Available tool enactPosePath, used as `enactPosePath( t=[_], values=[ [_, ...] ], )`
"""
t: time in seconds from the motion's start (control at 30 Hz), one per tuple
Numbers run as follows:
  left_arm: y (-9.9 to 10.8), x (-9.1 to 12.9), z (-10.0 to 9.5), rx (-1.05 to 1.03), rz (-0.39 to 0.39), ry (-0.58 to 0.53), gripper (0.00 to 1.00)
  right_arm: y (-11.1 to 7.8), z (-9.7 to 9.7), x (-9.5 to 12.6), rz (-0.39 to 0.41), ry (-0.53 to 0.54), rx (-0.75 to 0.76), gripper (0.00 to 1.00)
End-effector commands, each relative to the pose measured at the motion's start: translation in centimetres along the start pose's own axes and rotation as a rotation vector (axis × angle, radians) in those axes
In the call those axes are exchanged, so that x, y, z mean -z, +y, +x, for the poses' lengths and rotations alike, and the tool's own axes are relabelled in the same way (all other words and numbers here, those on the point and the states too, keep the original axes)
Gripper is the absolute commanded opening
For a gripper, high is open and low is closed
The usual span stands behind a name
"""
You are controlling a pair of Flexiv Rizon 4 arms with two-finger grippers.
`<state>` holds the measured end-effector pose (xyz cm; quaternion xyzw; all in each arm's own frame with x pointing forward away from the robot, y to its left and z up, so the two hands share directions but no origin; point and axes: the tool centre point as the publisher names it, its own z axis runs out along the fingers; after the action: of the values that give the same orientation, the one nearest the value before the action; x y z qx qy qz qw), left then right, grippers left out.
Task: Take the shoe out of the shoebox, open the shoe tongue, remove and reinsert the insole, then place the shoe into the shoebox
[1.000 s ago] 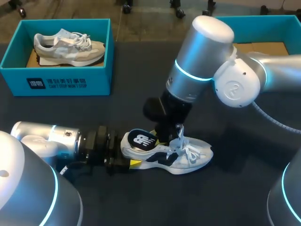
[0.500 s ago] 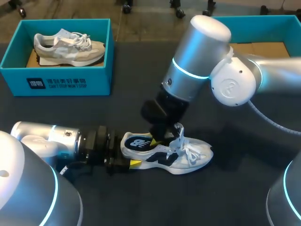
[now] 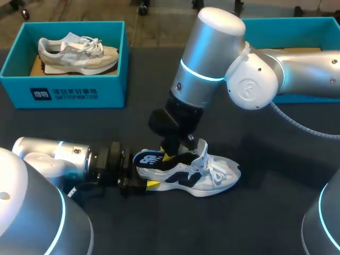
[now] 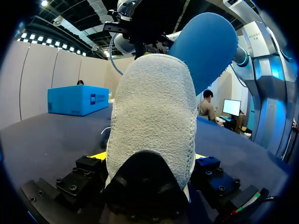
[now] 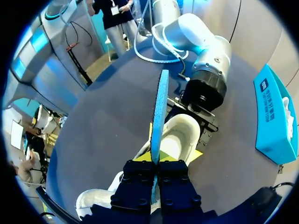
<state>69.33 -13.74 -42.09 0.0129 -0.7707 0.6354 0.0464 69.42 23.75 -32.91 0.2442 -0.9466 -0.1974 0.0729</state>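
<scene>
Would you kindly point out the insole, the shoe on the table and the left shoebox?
insole (image 3: pixel 150 158): head view, its logo-printed heel end.
shoe on the table (image 3: pixel 223 176): head view, its toe.
left shoebox (image 3: pixel 111 91): head view, its front wall.

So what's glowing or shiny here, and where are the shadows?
Head view: the right arm shines white on top and wears a glowing blue ring; a faint shadow lies on the table by the toe of the shoe. Right wrist view: light catches the thin edge of the insole.
</scene>
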Motion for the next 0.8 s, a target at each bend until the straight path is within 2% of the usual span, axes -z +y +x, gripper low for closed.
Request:
enactPosePath(
  t=[0.03,0.2,0.33,0.67,0.7,0.77,0.8],
  values=[
    [0.5,-0.3,-0.3,0.000,0.001,-0.002,0.00,0.2,-0.1,-0.2,0.003,0.001,0.000,0.00],
    [0.5,-0.3,-0.3,0.000,0.001,-0.002,0.00,0.9,-0.4,-0.6,-0.051,0.033,-0.024,0.00],
    [0.5,-0.3,-0.3,0.000,0.001,-0.002,0.00,1.2,-0.7,-0.9,-0.130,0.066,-0.047,0.00],
    [0.5,-0.3,-0.3,0.000,0.001,-0.002,0.00,1.4,-1.3,-1.3,-0.145,0.176,-0.126,0.01],
    [0.5,-0.3,-0.3,0.000,0.001,-0.002,0.00,1.4,-1.3,-1.3,-0.146,0.177,-0.124,0.15],
    [0.5,-0.3,-0.3,0.000,0.001,-0.002,0.00,1.6,-1.2,-1.2,-0.132,0.175,-0.125,0.33],
    [0.5,-0.3,-0.3,0.000,0.001,-0.002,0.00,1.7,-1.2,-1.2,-0.131,0.176,-0.125,0.38]
  ],
)
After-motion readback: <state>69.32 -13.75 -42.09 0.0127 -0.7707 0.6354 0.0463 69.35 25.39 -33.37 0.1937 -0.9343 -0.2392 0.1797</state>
